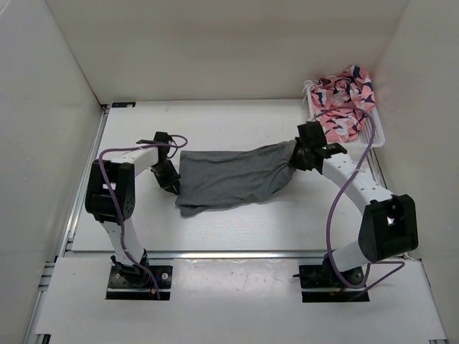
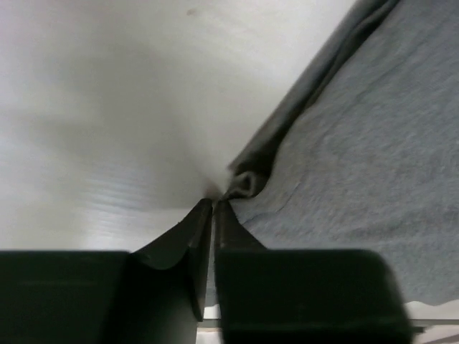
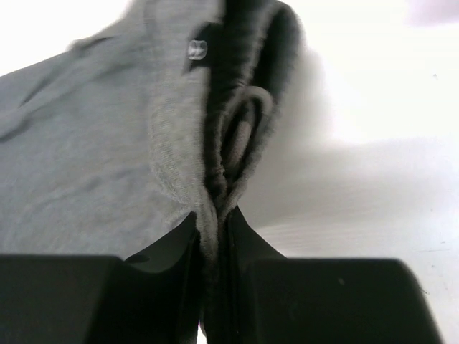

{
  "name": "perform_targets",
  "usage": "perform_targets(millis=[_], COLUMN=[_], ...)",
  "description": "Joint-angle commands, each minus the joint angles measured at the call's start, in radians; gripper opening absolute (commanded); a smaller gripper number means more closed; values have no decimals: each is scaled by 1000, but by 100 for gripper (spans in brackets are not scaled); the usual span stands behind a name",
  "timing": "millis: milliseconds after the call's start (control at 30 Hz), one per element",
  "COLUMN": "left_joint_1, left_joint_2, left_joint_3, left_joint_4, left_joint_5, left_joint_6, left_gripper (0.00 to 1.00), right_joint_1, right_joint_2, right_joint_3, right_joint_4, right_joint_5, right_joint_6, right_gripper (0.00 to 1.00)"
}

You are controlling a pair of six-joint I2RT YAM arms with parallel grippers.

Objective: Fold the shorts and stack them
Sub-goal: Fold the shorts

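The grey shorts (image 1: 229, 178) lie stretched across the middle of the table between both arms. My left gripper (image 1: 172, 185) is at their left edge. In the left wrist view its jaws (image 2: 215, 202) are closed together, with a puckered bit of the shorts' hem (image 2: 245, 183) pinched at the tips. My right gripper (image 1: 295, 156) is at the shorts' right end. In the right wrist view it (image 3: 213, 215) is shut on the gathered waistband (image 3: 176, 143), beside a loop of drawstring (image 3: 244, 132). That end looks lifted slightly off the table.
A white basket (image 1: 376, 132) stands at the back right corner, holding a pink patterned cloth (image 1: 344, 100). White walls close in the table on the left, back and right. Purple cables run along both arms.
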Motion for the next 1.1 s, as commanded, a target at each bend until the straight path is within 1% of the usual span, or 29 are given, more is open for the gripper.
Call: perform_targets(millis=[0, 33, 67, 100, 133, 167, 200, 233, 267, 300, 333, 433, 600, 633, 667, 700, 733, 767, 800, 833, 867, 900, 933, 967, 1033, 1067], left_joint_1=[-20, -20, -20, -20, -20, -20, -20, -20, -20, -20, -20, -20, -20, -20, -10, 4, 15, 41, 56, 72, 102, 116, 130, 142, 152, 152], left_joint_2=[49, 49, 49, 49, 49, 39, 39, 39, 39, 39, 39, 39, 29, 29, 13, 3, -10, -46, -68, -88, -130, -149, -166, -193, -215, -235], left_joint_3=[35, 35, 35, 35, 35, 26, 26, 26, 17, 17, 17, 17, 7, 7, -2, -2, -2, -14, -14, -14, -14, -14, -14, 3, 38, 52], left_joint_4=[51, 51, 51, 51, 51, 51, 51, 51, 51, 51, 51, 51, 51, 51, 51, 51, 51, 40, 19, 8, -4, -20, -49, -63, -84, -95], left_joint_5=[24, 24, 24, 24, 24, 33, 33, 33, 33, 33, 33, 43, 43, 43, 53, 53, 63, 73, 73, 73, 73, 73, 61, 61, 47, 38], left_joint_6=[19, 19, 19, 19, 19, 19, 19, 19, 19, 19, 19, 40, 40, 40, 40, 40, 40, 50, 63, 63, 82, 102, 102, 117, 126, 126], left_gripper=[17, 11, 11, 11, 11, 11, 11, 11, 11, 11, 11, 11, 11, 11, 13, 18, 27, 31, 35, 51, 60, 65, 75, 77, 77, 77], right_joint_1=[102, 131, 192, 224, 291, 324, 358, 425, 457, 491, 549, 631, 698, 709, 709, 709, 709, 709, 700, 700, 683, 662, 653, 642, 610, 584], right_joint_2=[28, 41, 76, 97, 146, 176, 208, 284, 326, 367, 442, 551, 667, 691, 691, 675, 650, 623, 557, 520, 485, 414, 379, 345, 254, 206], right_joint_3=[153, 189, 261, 303, 346, 433, 482, 534, 594, 704, 754, 889, 1042, 1081, 1090, 1090, 1051, 1023, 988, 918, 879, 841, 799, 714, 626, 539], right_joint_4=[-72, -99, -112, -125, -150, -164, -181, -222, -250, -273, -291, -313, -313, -313, -313, -313, -288, -270, -232, -215, -199, -175, -161, -150, -127, -127], right_joint_5=[113, 128, 142, 169, 180, 190, 199, 223, 243, 262, 281, 295, 225, 204, 181, 168, 156, 156, 144, 144, 118, 108, 108, 108, 108, 108], right_joint_6=[-74, -88, -88, -99, -112, -113, -137, -149, -159, -168, -182, -191, -191, -200, -200, -200, -200, -200, -200, -200, -189, -179, -168, -145, -119, -93], right_gripper=[0, 0, 0, 0, 0, 0, 0, 0, 0, 0, 0, 0, 2, 13, 55, 69, 78, 85, 94, 96, 96, 96, 96, 96, 87, 83])
